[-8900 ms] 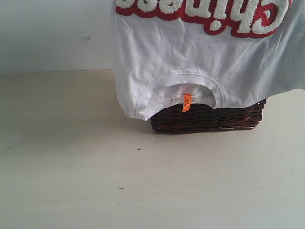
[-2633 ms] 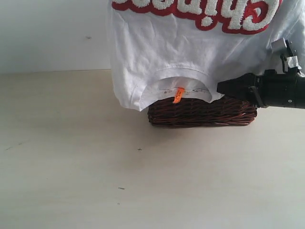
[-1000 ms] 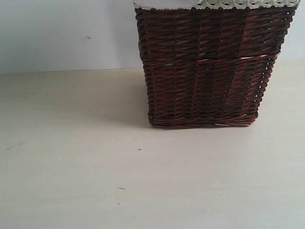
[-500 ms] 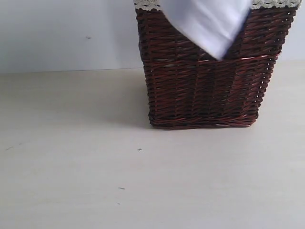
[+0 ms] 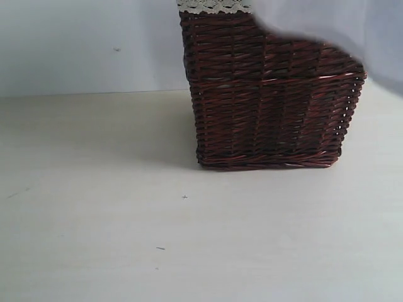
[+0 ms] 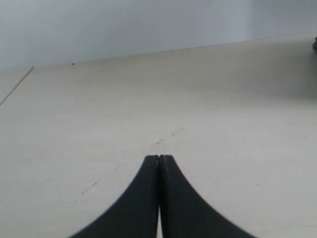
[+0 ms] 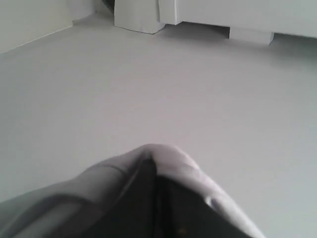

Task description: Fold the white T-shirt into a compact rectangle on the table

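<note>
White T-shirt covers the upper corner of a wicker basket on the table. Right gripper pinches its fabric; left gripper (empty) has its fingers pressed together.

The T-shirt overhangs the basket (standing on the table).

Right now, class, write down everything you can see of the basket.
The basket is boxy and woven of dark brown wicker in horizontal rows. It stands upright on the table, right of centre in the exterior view, casting a soft shadow to its left. A cream lace trim edges its rim. The picture cuts off its top. The white T-shirt hangs blurred before its upper right corner; whether they touch cannot be told.
</note>
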